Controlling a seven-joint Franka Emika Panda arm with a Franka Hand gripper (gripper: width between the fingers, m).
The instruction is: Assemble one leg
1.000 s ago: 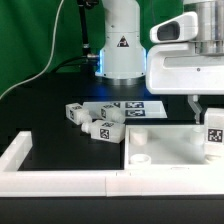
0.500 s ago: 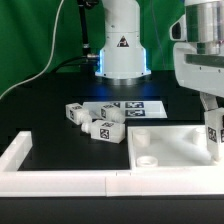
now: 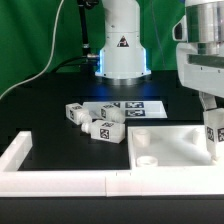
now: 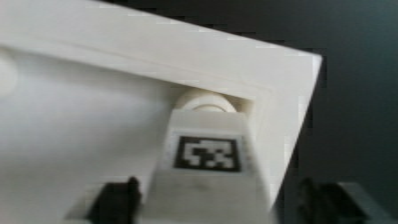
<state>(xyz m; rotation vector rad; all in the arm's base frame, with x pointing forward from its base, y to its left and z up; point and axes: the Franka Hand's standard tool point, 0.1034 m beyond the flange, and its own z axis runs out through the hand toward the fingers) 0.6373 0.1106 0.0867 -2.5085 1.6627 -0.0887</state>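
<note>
Pegs [image 3: 72, 113], loose spares, lay well away from the pincer [image 4: 224, 200] toward the exterior view's left, the marker board [image 3: 138, 105] just behind them. Nearer the pincer sat the white panel [image 3: 170, 140]. The pincer was clamped on the leg [image 4: 210, 150], upright between its fingers [image 4: 119, 200], tip at the panel's corner. Couldn't tell if it touched.
</note>
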